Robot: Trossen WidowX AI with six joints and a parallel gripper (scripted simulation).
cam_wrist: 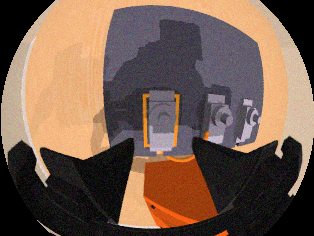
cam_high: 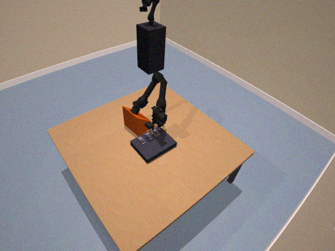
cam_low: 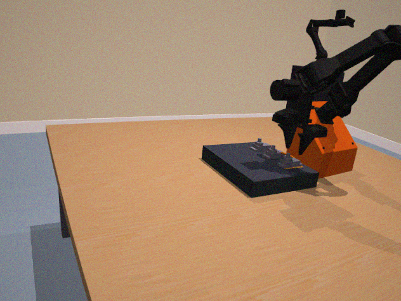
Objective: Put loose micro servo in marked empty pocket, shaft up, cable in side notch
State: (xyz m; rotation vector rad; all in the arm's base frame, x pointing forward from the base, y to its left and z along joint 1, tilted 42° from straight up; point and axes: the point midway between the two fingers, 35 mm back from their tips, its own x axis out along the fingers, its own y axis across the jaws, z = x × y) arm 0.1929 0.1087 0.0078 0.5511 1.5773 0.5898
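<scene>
The micro servo [cam_high: 154,132] [cam_low: 287,159] [cam_wrist: 161,121] sits in the orange-outlined pocket [cam_wrist: 144,121] at the back edge of the dark deck [cam_high: 151,151] [cam_low: 245,162] [cam_wrist: 133,48], with its shaft up. I cannot tell where its cable lies. My gripper [cam_high: 153,125] [cam_low: 295,147] [cam_wrist: 164,142] is open and empty. It hangs a little above the servo, with the fingertips apart from it and the pocket showing between them in the wrist view.
Two other servos [cam_low: 259,142] [cam_low: 273,148] [cam_wrist: 218,117] [cam_wrist: 248,121] stand in the same row on the deck. The arm's orange base mount [cam_high: 133,121] [cam_low: 336,145] stands right behind the deck. A dark box [cam_high: 150,47] stands behind the table.
</scene>
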